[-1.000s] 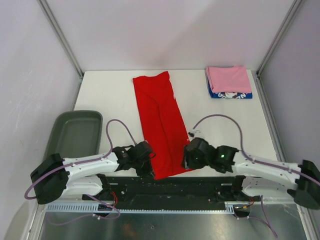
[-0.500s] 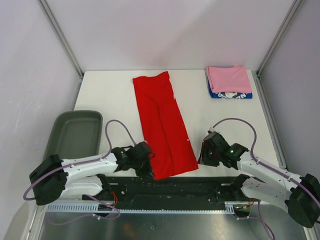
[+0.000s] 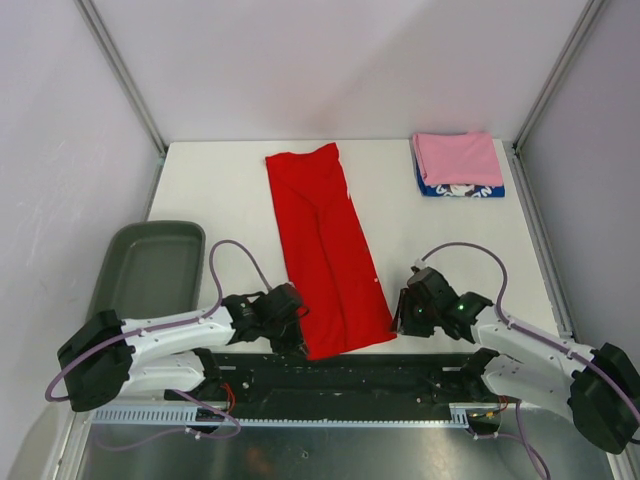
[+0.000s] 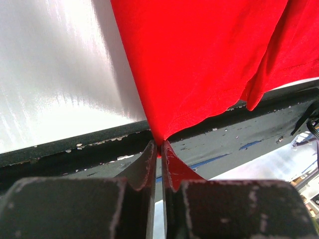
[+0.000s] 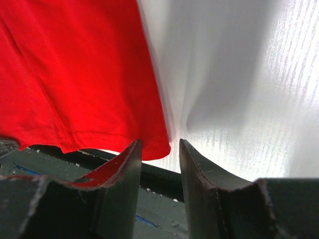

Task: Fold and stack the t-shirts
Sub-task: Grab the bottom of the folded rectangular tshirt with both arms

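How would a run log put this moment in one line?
red t-shirt: folded strip | left jaws: shut on its near-left corner | right jaws: open at near-right corner | pink t-shirt: stacked on blue t-shirt

Bright, even light — glare streaks on table (image 4: 60,74); right wrist view slightly soft.

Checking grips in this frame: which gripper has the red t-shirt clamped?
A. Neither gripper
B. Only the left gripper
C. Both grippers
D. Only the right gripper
B: the left gripper is shut on the near left corner of the red t-shirt, with cloth between its fingers, while the right gripper stands open at the near right corner with nothing clamped.
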Robot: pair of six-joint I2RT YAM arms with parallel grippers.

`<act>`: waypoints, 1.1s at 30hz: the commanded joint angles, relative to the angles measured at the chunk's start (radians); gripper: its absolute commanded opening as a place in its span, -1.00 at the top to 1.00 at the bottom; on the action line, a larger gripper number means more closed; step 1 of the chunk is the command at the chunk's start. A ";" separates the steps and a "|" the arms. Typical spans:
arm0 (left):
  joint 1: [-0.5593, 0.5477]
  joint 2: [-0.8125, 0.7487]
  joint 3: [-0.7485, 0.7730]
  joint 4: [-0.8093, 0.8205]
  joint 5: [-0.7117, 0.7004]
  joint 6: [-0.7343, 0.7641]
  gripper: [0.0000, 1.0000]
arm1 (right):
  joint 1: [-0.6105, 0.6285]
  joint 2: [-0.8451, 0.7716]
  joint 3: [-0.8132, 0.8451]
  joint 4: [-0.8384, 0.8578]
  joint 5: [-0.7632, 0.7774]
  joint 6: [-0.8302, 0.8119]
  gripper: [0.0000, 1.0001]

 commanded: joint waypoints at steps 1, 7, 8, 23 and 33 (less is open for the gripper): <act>0.001 -0.020 -0.011 -0.003 0.005 -0.004 0.83 | 0.000 0.005 -0.015 0.058 -0.022 0.013 0.18; 0.001 -0.019 -0.012 -0.004 0.003 -0.005 0.83 | 0.002 0.027 -0.033 0.076 -0.033 0.012 0.19; 0.001 -0.019 -0.012 -0.004 0.003 -0.004 0.83 | 0.004 0.034 -0.035 0.080 -0.034 0.012 0.19; 0.001 -0.011 -0.006 -0.004 0.013 0.011 0.84 | 0.051 0.055 -0.037 0.068 -0.018 0.024 0.73; -0.021 -0.089 -0.049 -0.005 0.088 0.033 0.95 | 0.201 -0.105 -0.006 -0.060 0.006 0.133 1.00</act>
